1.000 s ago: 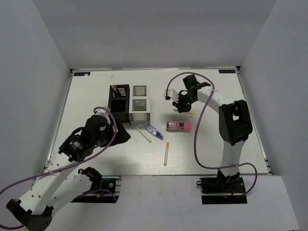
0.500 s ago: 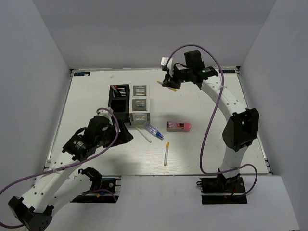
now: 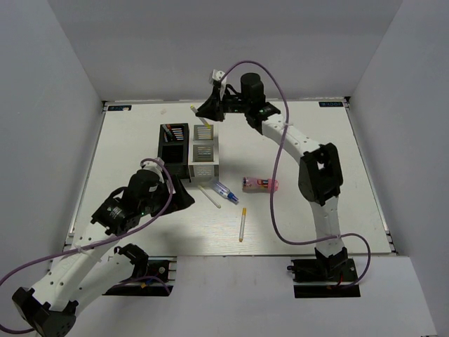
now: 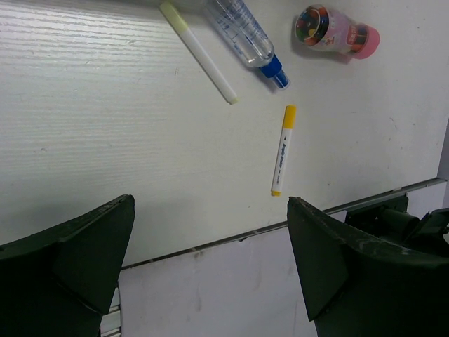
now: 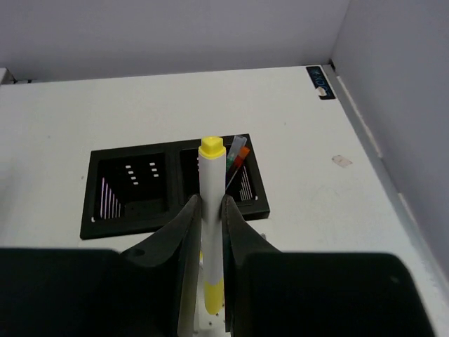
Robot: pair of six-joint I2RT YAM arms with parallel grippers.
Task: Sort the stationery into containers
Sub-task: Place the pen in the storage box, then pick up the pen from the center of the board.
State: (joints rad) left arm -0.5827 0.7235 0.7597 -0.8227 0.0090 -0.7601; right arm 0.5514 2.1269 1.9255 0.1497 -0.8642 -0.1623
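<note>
Up by the far side of the table (image 3: pixel 323 154), our right jaws are shut tight on a pen with a yellow tip (image 3: pixel 194 108). In the right wrist view, two dark fingers (image 5: pixel 188 221) squeeze it from both sides, and the yellow tip pokes out past them. This pen is up in the air and touches nothing else. It is near the far end of the black box (image 3: pixel 173 144) and the white-grey box (image 3: pixel 203 143), which stand side by side and touch. We cannot tell which hole the pen is over. One hole of the black box has pens with red and green ends (image 5: pixel 237 156) leaning in it.

Our left jaws are wide open and hold nothing. They hang over the near part of the table, close to the black box. From the left wrist we see four things lying flat on the table. A plain white pen (image 4: pixel 198 53) and a clear bottle with a blue cap (image 4: pixel 245 35) lie close together, just beside the white-grey box. A pink tube (image 4: pixel 337 35) lies on its side to their right. A short pen with yellow ends (image 4: pixel 282 149) lies alone, nearer to us.
</note>
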